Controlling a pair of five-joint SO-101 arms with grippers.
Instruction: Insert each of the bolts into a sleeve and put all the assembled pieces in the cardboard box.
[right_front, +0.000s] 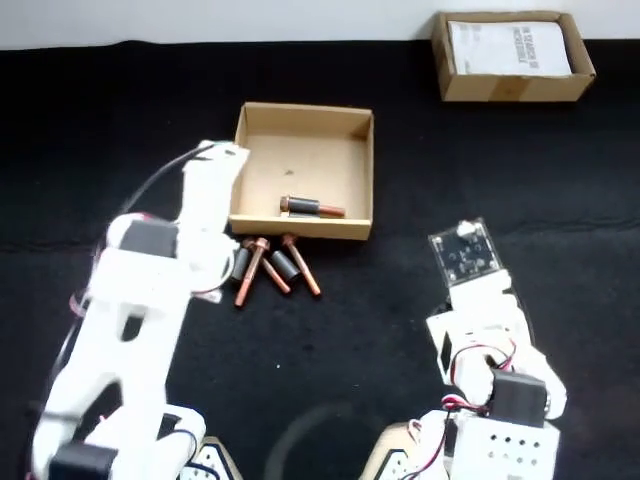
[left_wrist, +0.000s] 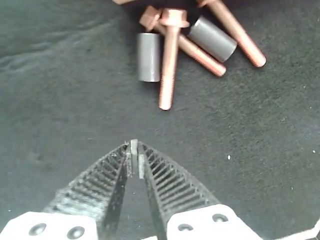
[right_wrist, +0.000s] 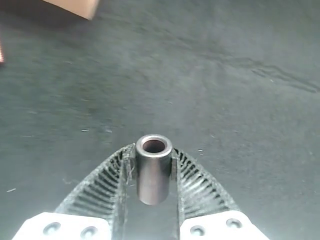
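The open cardboard box (right_front: 256, 122) holds two bolts in sleeves. In front of it lie three copper bolts (right_front: 249, 270) and two grey sleeves (right_front: 284, 265) in a loose heap. My left gripper (left_wrist: 135, 150) is shut and empty, hanging a short way from that heap: a sleeve (left_wrist: 149, 56), a bolt (left_wrist: 169, 60) beside it, and a second sleeve (left_wrist: 212, 38) among crossed bolts. My right gripper (right_wrist: 152, 151) is shut on a grey sleeve (right_wrist: 153, 170), held above the black cloth with its bore facing outward. The right arm (right_front: 480, 310) stands to the right of the box.
The white left arm (right_front: 150, 290) stretches from the front left toward the box's left wall. A second cardboard box (right_front: 505, 88) with a printed sheet sits at the back right. A corner of the box (right_wrist: 70, 7) shows in the right wrist view. Black cloth covers the table.
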